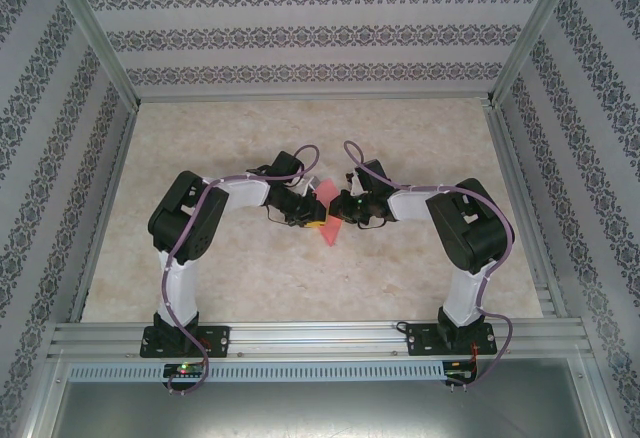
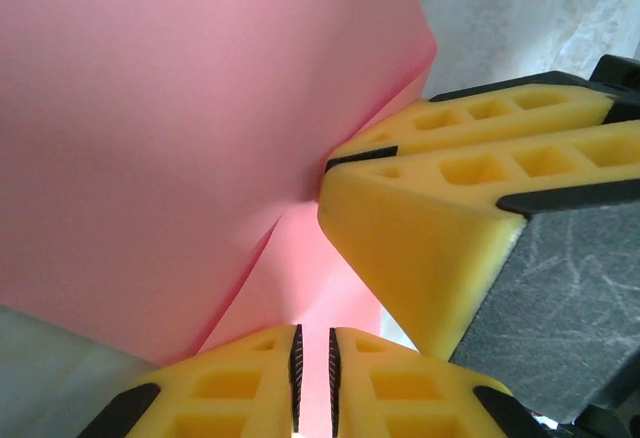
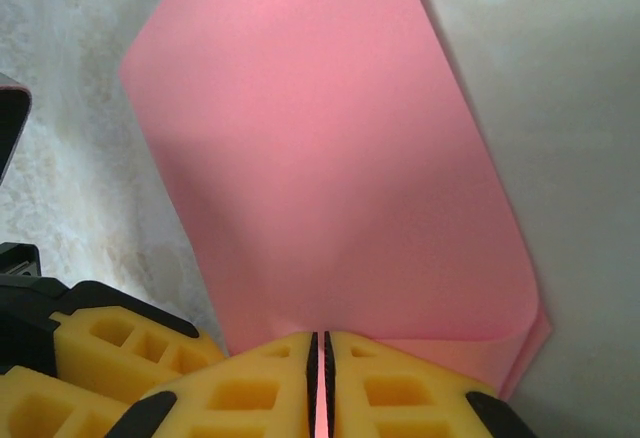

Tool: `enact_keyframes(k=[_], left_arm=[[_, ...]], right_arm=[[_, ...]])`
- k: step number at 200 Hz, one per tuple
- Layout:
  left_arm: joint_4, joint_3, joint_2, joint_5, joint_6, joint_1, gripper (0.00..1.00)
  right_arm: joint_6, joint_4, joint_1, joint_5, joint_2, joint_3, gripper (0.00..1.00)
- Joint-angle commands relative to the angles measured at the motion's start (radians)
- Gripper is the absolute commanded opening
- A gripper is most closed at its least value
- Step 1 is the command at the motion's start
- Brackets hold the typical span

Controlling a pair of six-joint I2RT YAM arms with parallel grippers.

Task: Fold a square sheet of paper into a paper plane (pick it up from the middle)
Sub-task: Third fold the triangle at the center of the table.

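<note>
Near the centre of the pale marbled desk (image 1: 420, 268), left gripper (image 2: 312, 383) and right gripper (image 3: 320, 383) each clamp the thin pink-red folded paper sheet (image 3: 330, 158). Unequal pulling would likely tear or misfold it.

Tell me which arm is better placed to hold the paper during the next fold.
Probably right: its end effector is shut on the doubled edge of the pink paper, pinning both layers.

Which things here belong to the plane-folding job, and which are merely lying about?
Belongs to the job:
pink paper sheet, partly folded
left fingers, pinching it
right fingers, pinching it

Just surroundings:
marbled table
patterned walls
metal frame
</note>
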Motion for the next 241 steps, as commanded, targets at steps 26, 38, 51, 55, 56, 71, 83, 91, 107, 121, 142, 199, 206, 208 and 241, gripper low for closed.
enact_keyframes(k=[26, 38, 51, 55, 56, 71, 83, 91, 107, 121, 142, 199, 206, 208, 241], left_arm=[[-0.035, 0.034, 0.041, -0.022, 0.064, -0.017, 0.19], [-0.042, 0.034, 0.043, -0.024, 0.070, -0.016, 0.19], [-0.050, 0.036, 0.044, -0.027, 0.076, -0.016, 0.19], [-0.053, 0.037, 0.046, -0.028, 0.078, -0.016, 0.19], [-0.053, 0.037, 0.046, -0.028, 0.079, -0.016, 0.19], [-0.062, 0.037, 0.052, -0.034, 0.086, -0.018, 0.19], [-0.067, 0.037, 0.057, -0.038, 0.092, -0.018, 0.19], [-0.072, 0.036, 0.061, -0.042, 0.095, -0.018, 0.19], [-0.075, 0.036, 0.067, -0.047, 0.101, -0.020, 0.19], [-0.085, 0.039, 0.073, -0.053, 0.106, -0.020, 0.19], [-0.101, 0.046, 0.085, -0.065, 0.121, -0.022, 0.19], [-0.149, 0.064, 0.108, -0.103, 0.154, -0.025, 0.19], [-0.154, 0.068, 0.110, -0.106, 0.157, -0.025, 0.19], [-0.154, 0.068, 0.111, -0.106, 0.158, -0.027, 0.19], [-0.164, 0.077, 0.121, -0.109, 0.164, -0.029, 0.19]], right_arm=[[0.002, -0.046, 0.001, -0.022, 0.013, -0.037, 0.15], [0.002, -0.043, 0.001, -0.025, 0.014, -0.038, 0.15], [0.002, -0.040, 0.001, -0.026, 0.012, -0.038, 0.15], [0.002, -0.039, 0.002, -0.026, 0.012, -0.037, 0.15], [0.002, -0.038, 0.002, -0.026, 0.012, -0.038, 0.15], [0.004, -0.033, 0.002, -0.028, 0.008, -0.039, 0.16], [0.005, -0.029, 0.001, -0.031, 0.002, -0.039, 0.16], [0.005, -0.029, 0.000, -0.031, -0.002, -0.039, 0.17], [0.007, -0.029, 0.001, -0.031, -0.012, -0.043, 0.18], [0.011, -0.024, 0.000, -0.031, -0.020, -0.046, 0.19], [0.019, -0.013, -0.002, -0.035, -0.033, -0.049, 0.21], [0.052, 0.038, -0.017, -0.057, -0.078, -0.067, 0.23], [0.053, 0.036, -0.020, -0.055, -0.093, -0.072, 0.23], [0.052, 0.036, -0.022, -0.054, -0.098, -0.075, 0.23], [0.061, 0.025, -0.037, -0.055, -0.181, -0.122, 0.23]])
